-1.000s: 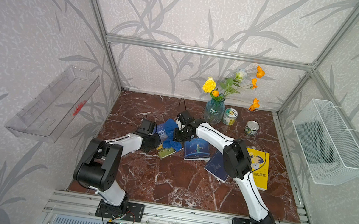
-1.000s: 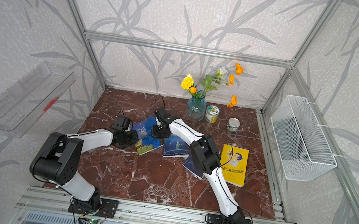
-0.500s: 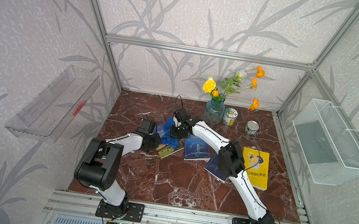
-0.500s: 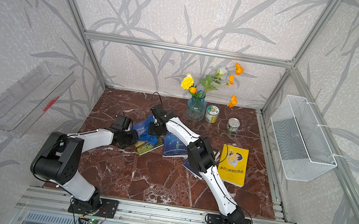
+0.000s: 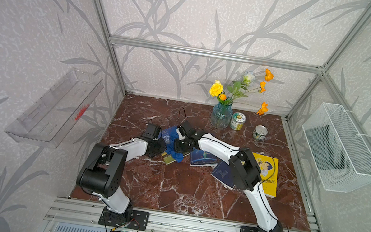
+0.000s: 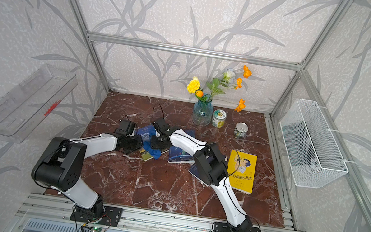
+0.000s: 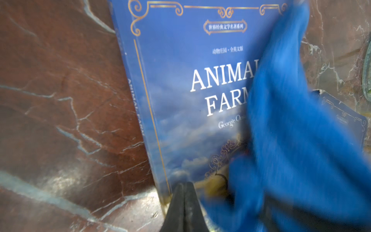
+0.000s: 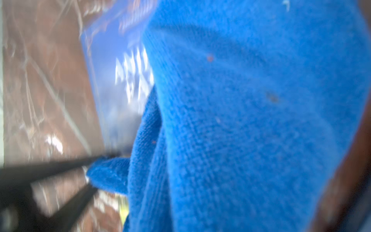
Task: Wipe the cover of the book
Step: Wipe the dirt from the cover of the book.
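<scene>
A blue book (image 7: 190,80) titled Animal Farm lies flat on the marble table (image 5: 180,190), left of centre in both top views (image 5: 167,134) (image 6: 145,133). My right gripper (image 5: 178,148) is shut on a bunched blue cloth (image 8: 241,120) and holds it down on the right part of the cover, where the cloth (image 7: 291,130) hides the title's end. My left gripper (image 7: 185,185) is shut with nothing in it. Its tips rest on the book's near corner (image 5: 163,152).
More books lie to the right: a dark blue one (image 5: 203,159), a navy one (image 5: 222,173) under my right arm and a yellow one (image 5: 267,176). A flower vase (image 5: 221,117) and two cans (image 5: 238,121) (image 5: 259,132) stand behind. A wire basket (image 5: 341,147) hangs on the right wall.
My right gripper has slid the cloth over the cover toward the table's near edge. The left arm has stayed on the book's corner.
</scene>
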Controlling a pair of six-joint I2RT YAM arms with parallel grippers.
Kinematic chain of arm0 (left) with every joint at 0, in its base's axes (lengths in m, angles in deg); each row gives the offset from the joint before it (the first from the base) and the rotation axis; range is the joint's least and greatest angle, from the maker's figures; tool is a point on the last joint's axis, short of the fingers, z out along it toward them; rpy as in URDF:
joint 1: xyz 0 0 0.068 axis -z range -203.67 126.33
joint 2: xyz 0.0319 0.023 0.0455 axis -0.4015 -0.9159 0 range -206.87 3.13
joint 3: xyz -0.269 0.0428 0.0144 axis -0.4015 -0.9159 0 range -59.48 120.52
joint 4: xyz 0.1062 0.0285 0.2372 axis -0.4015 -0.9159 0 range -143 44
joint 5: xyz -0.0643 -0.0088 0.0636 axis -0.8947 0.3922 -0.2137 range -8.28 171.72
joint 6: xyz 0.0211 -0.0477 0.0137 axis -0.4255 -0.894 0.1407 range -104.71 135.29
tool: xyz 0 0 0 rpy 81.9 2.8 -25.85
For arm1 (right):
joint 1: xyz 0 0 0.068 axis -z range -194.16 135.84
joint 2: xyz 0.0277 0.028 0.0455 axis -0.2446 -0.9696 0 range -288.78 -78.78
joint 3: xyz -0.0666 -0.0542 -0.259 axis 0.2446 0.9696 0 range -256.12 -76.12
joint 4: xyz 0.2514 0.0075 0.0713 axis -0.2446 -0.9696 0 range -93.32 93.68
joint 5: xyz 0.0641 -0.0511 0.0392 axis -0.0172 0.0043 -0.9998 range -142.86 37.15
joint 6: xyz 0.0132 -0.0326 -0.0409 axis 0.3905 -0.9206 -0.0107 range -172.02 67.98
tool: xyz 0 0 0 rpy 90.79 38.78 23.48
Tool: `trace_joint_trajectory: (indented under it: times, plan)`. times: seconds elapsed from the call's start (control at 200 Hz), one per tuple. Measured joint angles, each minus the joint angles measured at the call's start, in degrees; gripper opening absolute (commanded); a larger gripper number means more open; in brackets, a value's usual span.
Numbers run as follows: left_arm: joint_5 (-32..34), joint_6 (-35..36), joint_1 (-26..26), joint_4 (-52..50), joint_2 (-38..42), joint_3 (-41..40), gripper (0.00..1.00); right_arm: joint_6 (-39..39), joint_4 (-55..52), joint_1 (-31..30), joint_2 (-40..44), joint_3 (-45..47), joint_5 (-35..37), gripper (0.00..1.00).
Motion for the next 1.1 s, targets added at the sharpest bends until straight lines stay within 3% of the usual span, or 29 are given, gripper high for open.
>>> trace_joint_trajectory:
  times: [0.14,0.595,0.86,0.96,1.1]
  plan:
    - [-0.17,-0.02,0.00,0.07,0.00,0.02,0.05,1.68,5.77,-1.64,5.29,9.62,-0.26,0.01]
    - [1.09,-0.02,-0.15,0.11,0.00,0.04,0.05,4.76,5.55,-4.87,1.14,3.32,-3.17,0.01]
    - [0.63,-0.02,0.02,0.17,-0.04,0.07,0.05,5.53,7.32,-0.72,2.69,6.51,-6.56,0.01]
    - [0.44,-0.02,0.17,0.24,-0.26,0.20,0.04,5.18,3.54,1.73,1.18,2.60,-5.77,0.02]
    - [0.42,0.00,0.17,0.13,-0.33,0.28,0.03,5.14,-1.11,3.69,-6.47,-10.75,-4.98,0.03]
